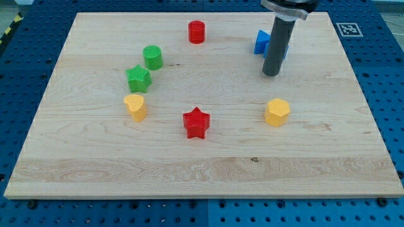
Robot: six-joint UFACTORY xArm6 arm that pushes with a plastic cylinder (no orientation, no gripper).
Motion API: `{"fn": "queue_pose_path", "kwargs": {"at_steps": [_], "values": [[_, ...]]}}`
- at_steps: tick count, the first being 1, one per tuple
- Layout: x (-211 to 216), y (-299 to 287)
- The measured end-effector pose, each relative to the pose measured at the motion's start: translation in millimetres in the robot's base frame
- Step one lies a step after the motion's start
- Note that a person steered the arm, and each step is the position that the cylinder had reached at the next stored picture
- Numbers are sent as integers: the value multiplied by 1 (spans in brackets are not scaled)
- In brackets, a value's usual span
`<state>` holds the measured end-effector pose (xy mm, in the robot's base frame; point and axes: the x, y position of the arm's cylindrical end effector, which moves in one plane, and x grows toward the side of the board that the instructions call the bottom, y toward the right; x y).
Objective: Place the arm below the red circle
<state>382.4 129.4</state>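
Standing on the wooden board (353, 126) toward the view's upper right, my tip (271, 74) rests just below a blue block (261, 42) that the rod partly hides, so its shape is hard to read. I have no fingers to open or close; the arm ends in a plain rod, and it holds nothing and touches no block at its end as far as I can tell.

The red circle (196, 31) sits near the board's top edge, a little left of centre, well apart from my tip and up to its left. The spot I need lies directly under that cylinder, toward the view's bottom, and it looks bare: the nearest things below are the green circle (152, 57) and green star (138, 78) off to the left, with the red star (196, 123) much further down.

2 yellow blocks, one (135, 106) at the left and one (277, 112) at the right, stay clear of the route. Judging by this layout, a slide leftward and slightly upward should reach the goal without nudging anything, since the blue block lies behind the rod rather than across that path.
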Motion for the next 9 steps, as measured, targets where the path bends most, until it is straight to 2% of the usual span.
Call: {"fn": "queue_pose_path", "kwargs": {"at_steps": [9], "values": [[-51,-111]]}}
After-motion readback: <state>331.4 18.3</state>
